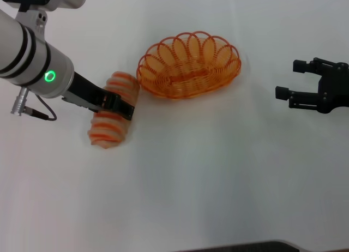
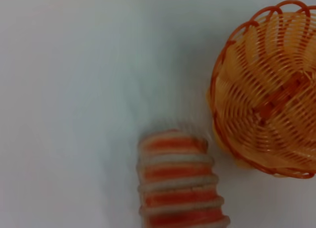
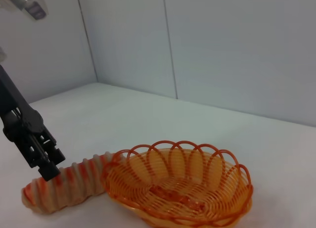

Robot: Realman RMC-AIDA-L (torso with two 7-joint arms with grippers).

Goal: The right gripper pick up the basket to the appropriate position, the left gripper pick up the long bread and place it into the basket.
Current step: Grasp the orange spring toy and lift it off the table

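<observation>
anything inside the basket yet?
No. The basket holds nothing; its woven floor shows. The bread lies outside on the table, left gripper at its middle.

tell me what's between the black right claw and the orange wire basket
Nothing: in the head view only bare white table separates right gripper from basket.

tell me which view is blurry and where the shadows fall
Left wrist view: the bread is smeared at its near end, while the basket is sharper. Head view: soft, even light, faint shadows under bread and basket, left claw over the bread. Right wrist view: sharp, no glare.
</observation>
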